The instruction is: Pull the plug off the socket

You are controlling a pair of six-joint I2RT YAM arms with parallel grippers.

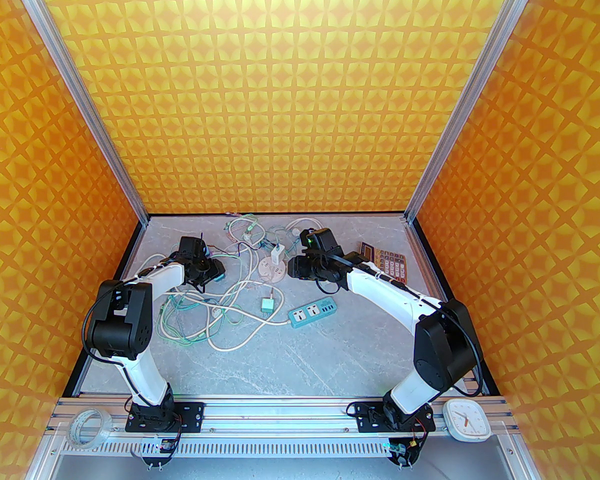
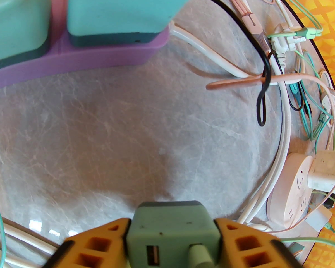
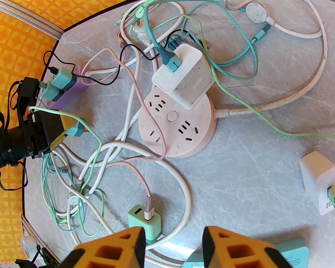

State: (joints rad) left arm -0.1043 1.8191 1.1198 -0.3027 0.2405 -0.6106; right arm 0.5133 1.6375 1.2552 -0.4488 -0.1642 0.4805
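Note:
A teal plug [image 2: 170,230] with a pale green cable sits between the orange fingers [image 2: 100,244] of my left gripper [image 2: 171,233], which is shut on it. It is clear of the purple socket strip [image 2: 72,57], which lies a short way ahead with two more teal plugs [image 2: 122,7] in it. The right wrist view shows the same held plug [image 3: 76,128] apart from the purple strip [image 3: 72,89]. My right gripper [image 3: 173,250] hangs open over the table near a round pink socket [image 3: 176,121], which carries a white charger [image 3: 184,74].
Loose white, green and pink cables [image 1: 215,313] sprawl across the left and middle of the table. A green adapter [image 1: 266,305], a teal power strip [image 1: 312,313] and a calculator [image 1: 390,263] lie nearby. A tape roll [image 1: 87,428] and a clock [image 1: 466,420] rest on the front rail.

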